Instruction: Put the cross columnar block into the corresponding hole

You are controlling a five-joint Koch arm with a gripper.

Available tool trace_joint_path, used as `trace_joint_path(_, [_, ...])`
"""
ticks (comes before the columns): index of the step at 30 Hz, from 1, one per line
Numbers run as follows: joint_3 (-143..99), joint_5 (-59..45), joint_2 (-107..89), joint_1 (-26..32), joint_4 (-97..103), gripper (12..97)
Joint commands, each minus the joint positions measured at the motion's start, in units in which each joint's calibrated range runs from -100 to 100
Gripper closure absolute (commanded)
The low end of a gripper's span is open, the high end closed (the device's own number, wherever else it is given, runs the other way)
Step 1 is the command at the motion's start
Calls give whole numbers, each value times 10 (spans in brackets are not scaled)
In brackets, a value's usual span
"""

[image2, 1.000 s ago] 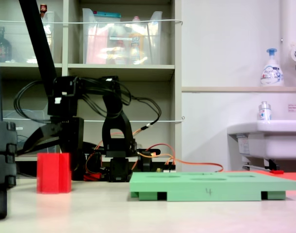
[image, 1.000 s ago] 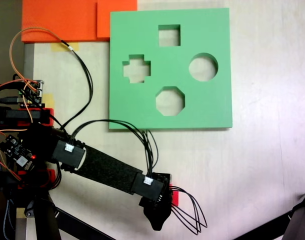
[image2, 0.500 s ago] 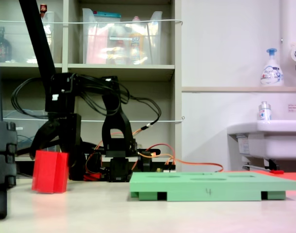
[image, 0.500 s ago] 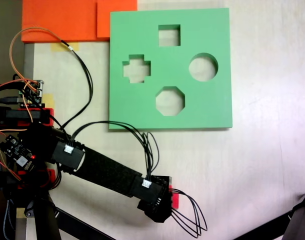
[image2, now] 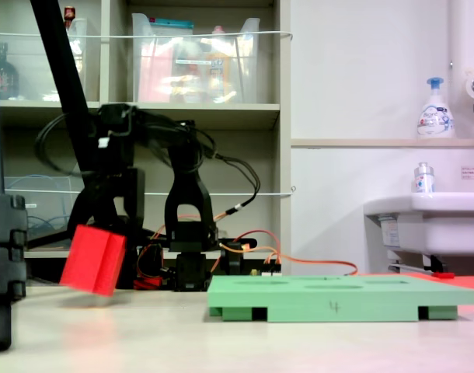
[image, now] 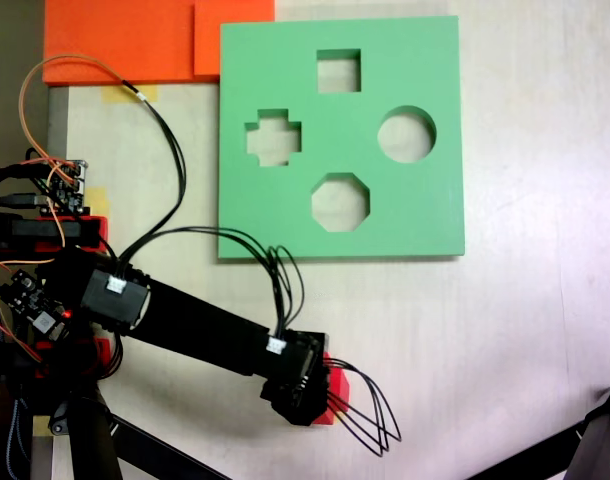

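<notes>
The cross columnar block (image2: pixel 93 259) is bright red and hangs tilted just above the table, left of the green foam board (image2: pixel 338 296). From above only a red sliver of the block (image: pixel 332 384) shows under the wrist. My gripper (image2: pixel 105 231) (image: pixel 307 398) is shut on the block from above. The corresponding hole (image: pixel 273 137) is the plus-shaped cutout on the left side of the board (image: pixel 385 215), well up the picture from the gripper.
The board also has a square cutout (image: pixel 338 70), a round one (image: pixel 406 134) and an octagonal one (image: pixel 339 201). Orange foam sheets (image: pixel 135 40) lie at the top left. Electronics and wires (image: pixel 45 190) crowd the arm's base. A tripod leg (image: pixel 595 440) enters at bottom right.
The block has been lifted off the table and tipped over the last second. Seen from above, the gripper has shifted slightly left with it.
</notes>
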Motion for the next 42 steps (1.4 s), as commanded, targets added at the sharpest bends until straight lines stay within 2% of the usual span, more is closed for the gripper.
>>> trace_joint_path(1, [16, 6, -76, 14, -32, 754])
trace_joint_path(7, [15, 55, -178, 73, -32, 755])
trace_joint_path(17, [-20, 220, -300, 262, -32, 756])
trace_joint_path(23, [-14, 281, -279, 339, -32, 756])
trace_joint_path(32, [-14, 357, -188, 383, -32, 755])
trace_joint_path(42, [-3, 366, -140, 388, 17, 750])
